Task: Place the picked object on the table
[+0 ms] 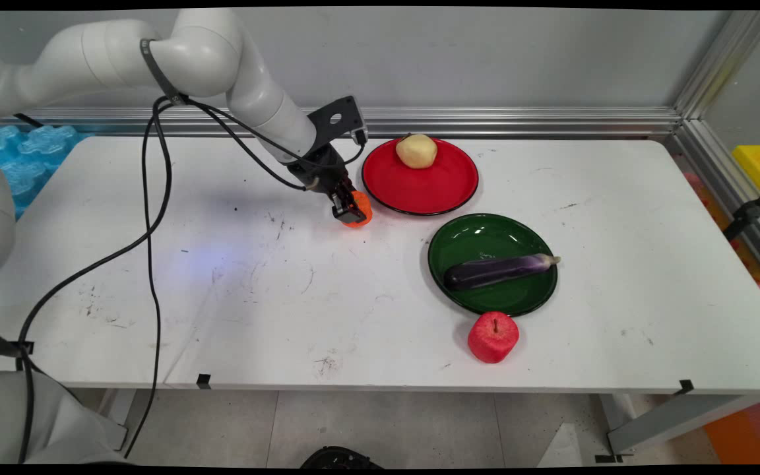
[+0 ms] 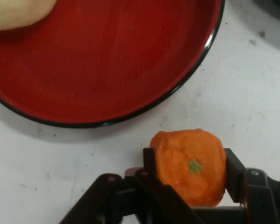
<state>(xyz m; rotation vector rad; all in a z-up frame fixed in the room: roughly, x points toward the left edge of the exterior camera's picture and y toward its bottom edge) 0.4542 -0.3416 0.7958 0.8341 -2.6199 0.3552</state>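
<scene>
Main view: the gripper [image 1: 352, 211] sits left of centre in the frame, low over the white table [image 1: 235, 277], closed around an orange fruit [image 1: 361, 210] that stands just off the lower-left rim of the red plate [image 1: 419, 188]. From this angle the fingers hide most of the fruit; whether it rests on the table or is raised slightly cannot be told.

Hand view: the same orange fruit [image 2: 191, 165] appears in the lower right of the frame, its green stem mark facing the camera. The two fingers [image 2: 233, 172] press against its left and right sides, spread only as wide as the fruit. The gripper [image 2: 192, 175] therefore has a firm hold. The red plate [image 2: 107, 74] fills the upper part of this frame, its dark rim near the fruit but apart from it. A corner of a pale potato [image 2: 16, 11] shows at the upper left edge.

Only the main view records the remainder: the potato [image 1: 416, 150] lies at the far side of the red plate; a green plate [image 1: 485, 234] at centre right carries a purple eggplant [image 1: 499, 270] lying across it; a red apple [image 1: 493, 337] stands on the table just below the green plate's lower rim.
</scene>
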